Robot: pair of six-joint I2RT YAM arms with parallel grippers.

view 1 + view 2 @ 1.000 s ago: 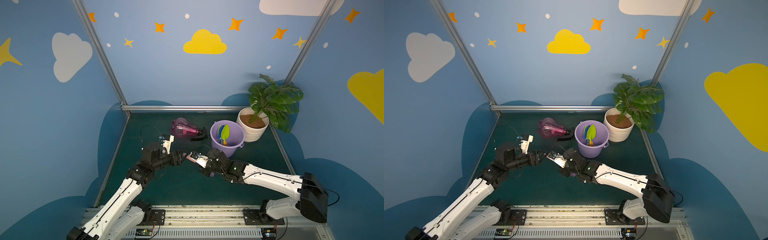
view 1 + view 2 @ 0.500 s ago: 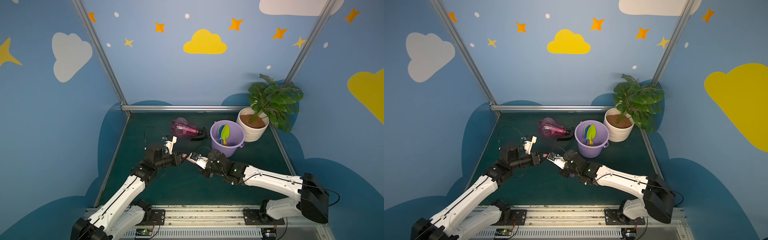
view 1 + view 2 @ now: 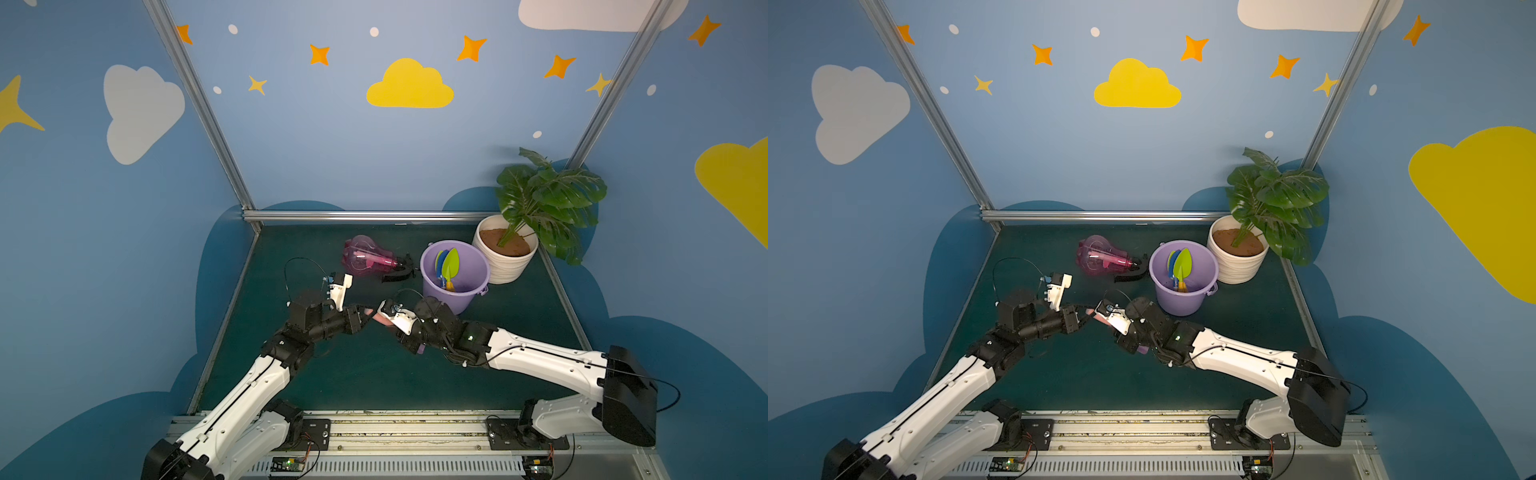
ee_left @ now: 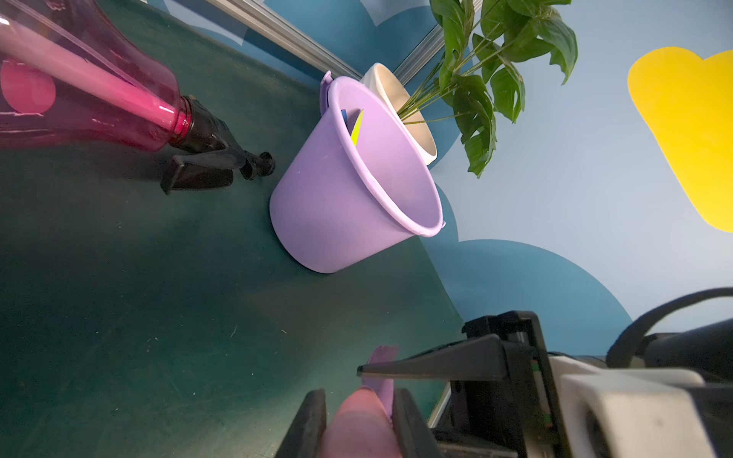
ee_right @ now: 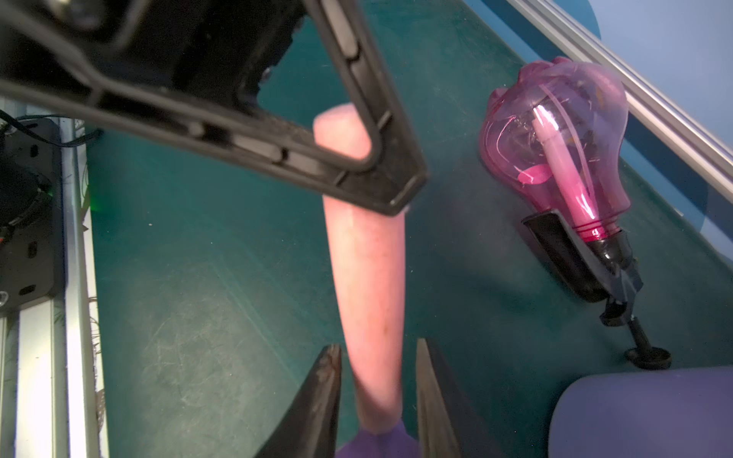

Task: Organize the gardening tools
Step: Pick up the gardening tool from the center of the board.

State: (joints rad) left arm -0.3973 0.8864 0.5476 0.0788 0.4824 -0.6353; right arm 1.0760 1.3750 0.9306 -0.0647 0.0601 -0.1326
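Note:
The purple shovel's pink handle (image 5: 365, 257) hangs above the mat between my two arms, and its purple blade (image 3: 419, 349) pokes out under the right wrist. My left gripper (image 4: 357, 396) is shut on the handle's end (image 4: 357, 424). My right gripper (image 5: 377, 349) is open, with a gap between the handle and each of its jaws. In both top views the grippers meet at mid-table around the handle (image 3: 1096, 318). The pink spray bottle (image 3: 365, 259) lies on its side at the back. A green shovel (image 3: 451, 264) and a blue shovel (image 3: 441, 262) stand in the lilac bucket (image 3: 457, 299).
The white ribbed pot (image 3: 505, 266) with a leafy plant stands at the back right, touching the bucket (image 3: 1177, 301). The spray bottle's black trigger (image 5: 571, 257) points toward the bucket. Aluminium rails edge the green mat at the back and sides.
My left gripper has closed on the end of the pink handle. My right gripper's jaws have come apart off the handle. Both arms stay close together at mid-table.

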